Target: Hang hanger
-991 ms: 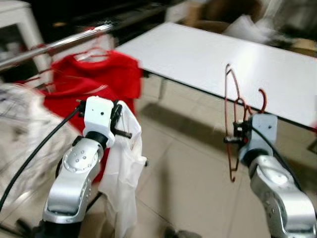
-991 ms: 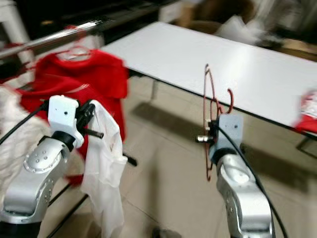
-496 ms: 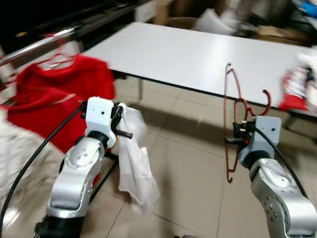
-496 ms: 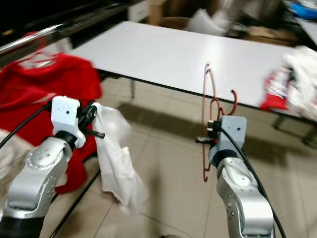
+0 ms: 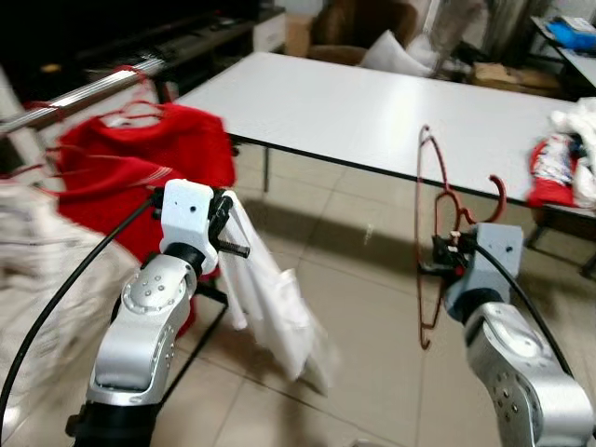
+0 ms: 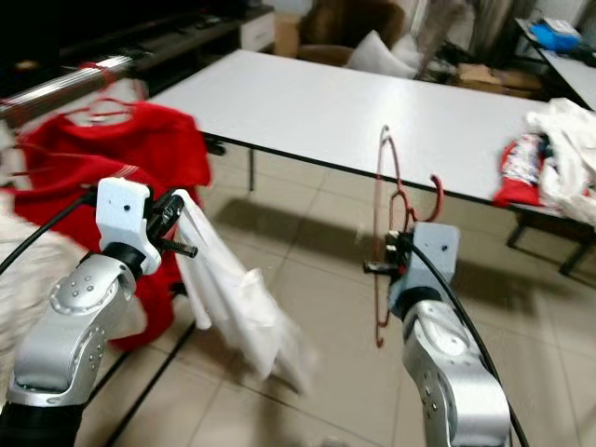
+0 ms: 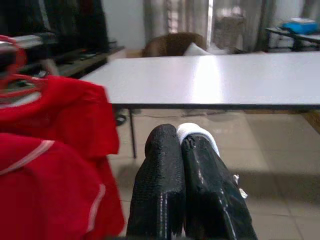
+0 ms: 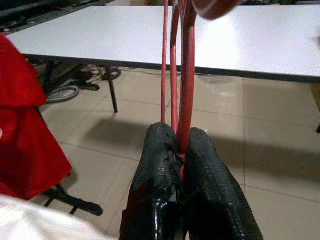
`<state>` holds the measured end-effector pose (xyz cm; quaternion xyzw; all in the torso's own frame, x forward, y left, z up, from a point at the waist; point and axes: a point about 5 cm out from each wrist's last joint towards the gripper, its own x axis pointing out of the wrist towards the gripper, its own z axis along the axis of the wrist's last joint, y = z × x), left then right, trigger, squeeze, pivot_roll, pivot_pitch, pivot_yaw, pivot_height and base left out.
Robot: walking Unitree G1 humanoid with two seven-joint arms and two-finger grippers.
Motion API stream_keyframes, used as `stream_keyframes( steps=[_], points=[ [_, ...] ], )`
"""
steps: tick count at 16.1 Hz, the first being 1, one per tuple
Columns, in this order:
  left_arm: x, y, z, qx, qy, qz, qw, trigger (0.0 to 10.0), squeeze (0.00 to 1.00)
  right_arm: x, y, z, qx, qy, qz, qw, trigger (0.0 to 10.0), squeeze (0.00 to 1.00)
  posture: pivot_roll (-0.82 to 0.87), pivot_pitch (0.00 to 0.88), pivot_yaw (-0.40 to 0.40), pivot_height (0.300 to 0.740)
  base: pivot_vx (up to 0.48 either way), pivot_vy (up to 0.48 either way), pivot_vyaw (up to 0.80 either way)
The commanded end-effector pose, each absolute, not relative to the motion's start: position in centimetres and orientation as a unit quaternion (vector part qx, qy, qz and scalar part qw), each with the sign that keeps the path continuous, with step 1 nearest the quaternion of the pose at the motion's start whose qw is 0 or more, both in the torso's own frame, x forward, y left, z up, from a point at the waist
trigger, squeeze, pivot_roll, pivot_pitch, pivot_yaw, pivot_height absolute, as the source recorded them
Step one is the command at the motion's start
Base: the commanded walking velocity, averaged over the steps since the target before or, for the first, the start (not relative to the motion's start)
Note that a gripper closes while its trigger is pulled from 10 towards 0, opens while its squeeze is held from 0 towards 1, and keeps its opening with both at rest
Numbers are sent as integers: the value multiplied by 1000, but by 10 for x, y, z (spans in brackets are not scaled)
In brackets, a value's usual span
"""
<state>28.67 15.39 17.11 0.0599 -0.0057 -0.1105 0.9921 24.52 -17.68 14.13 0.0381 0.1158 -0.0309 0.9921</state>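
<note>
My right gripper (image 8: pixel 179 150) is shut on a red wire hanger (image 5: pixel 430 233), which stands upright above the floor in front of the white table (image 5: pixel 372 112). On the other side, my left gripper (image 7: pixel 181 145) is shut on a white garment (image 5: pixel 275 307) that swings out below it. A metal clothes rail (image 5: pixel 88 93) crosses the upper left, with red shirts (image 5: pixel 140 163) hanging on it from red hangers. Both grippers are well short of the rail.
A heap of white and red clothes (image 5: pixel 563 158) lies on the table's right end. A pale garment (image 5: pixel 37 279) hangs at the far left. The rack's black foot (image 5: pixel 205 326) stands on the tiled floor. A brown chair (image 5: pixel 358 28) is behind the table.
The camera has swung, so the rail and red shirts shifted in view. The white garment has swung outward and to the right under my left gripper. The hanger stays held upright.
</note>
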Motion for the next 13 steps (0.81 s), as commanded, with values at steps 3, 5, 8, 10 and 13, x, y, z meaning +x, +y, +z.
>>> stream_keyframes(
  steps=[3, 5, 8, 10, 13],
  points=[
    [286, 150, 173, 61, -7, -115, 991, 10000, 0, 247, -180, 141, 51, 122, -35, 991, 10000, 0, -106, 0, -1, 740, 0, 0, -498],
    [287, 153, 173, 58, -11, -106, 993, 10000, 0, 248, -181, 140, 45, 127, -37, 990, 10000, 0, -104, 0, -4, 740, 0, 0, -372],
    [289, 157, 178, 46, -20, -96, 994, 10000, 0, 251, -178, 143, 48, 113, -20, 992, 10000, 0, -102, 0, -8, 740, 85, 0, 0],
    [289, 157, 178, 45, -20, -99, 994, 10000, 0, 253, -175, 144, 23, 105, -12, 994, 10000, 0, -102, 0, -8, 740, 257, 0, 0],
    [291, 156, 178, 43, -20, -104, 993, 10000, 0, 255, -172, 143, -23, 103, 16, 994, 10000, 0, -105, 0, -8, 740, 275, 0, 0]
  ],
)
